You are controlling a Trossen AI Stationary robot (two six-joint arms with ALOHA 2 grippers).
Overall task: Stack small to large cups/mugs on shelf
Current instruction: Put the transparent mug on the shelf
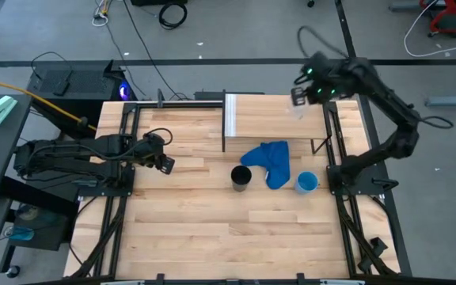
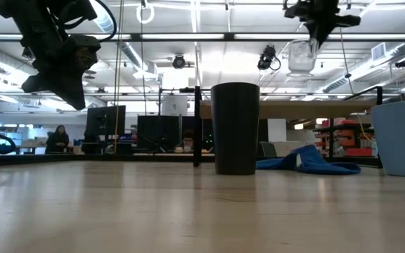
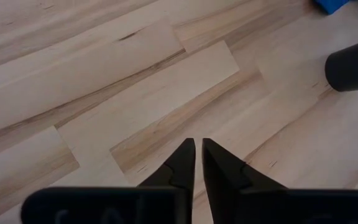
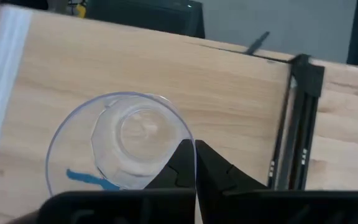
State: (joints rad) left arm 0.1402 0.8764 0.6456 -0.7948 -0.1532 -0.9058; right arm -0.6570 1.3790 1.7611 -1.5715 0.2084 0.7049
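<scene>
Hanging high in the upper right of the low view, the right gripper point(image 2: 313, 35) had the small clear glass point(image 2: 298, 56) pinched by its rim, fingers clamped on the glass wall, the glass upright and well clear of any surface. From overhead that same gripper point(image 1: 298, 101) sat in the upper right of the frame, over the right end of the shelf point(image 1: 260, 115), whose pale wood top and white edge strip stood near the top centre. Its wrist camera looked straight down into the glass point(image 4: 122, 146), the two dark fingertips point(image 4: 184, 163) closed on the rim and the shelf boards point(image 4: 229, 81) spread below it.

Down on the plank tabletop point(image 1: 212, 229), the tall black tumbler point(image 1: 241, 176) stood upright at mid-frame, just left of the crumpled blue cloth point(image 1: 270, 161). The bright blue cup point(image 1: 307, 183) stood just right of the cloth's lower end, close to the right arm's base. In the low view the tumbler point(image 2: 235, 128) rose in the centre, the cloth point(image 2: 308, 161) lay behind and to its right, and the blue cup point(image 2: 401, 137) filled the right edge.

The left gripper point(image 1: 165, 161) waited at the left of the overhead frame, above bare boards, well apart from the cups. Its wrist view showed its fingers point(image 3: 197, 165) drawn together with only a sliver between the tips, holding nothing, and the tumbler point(image 3: 354, 65) at the right edge. A person sat at a desk far off in the room behind.
</scene>
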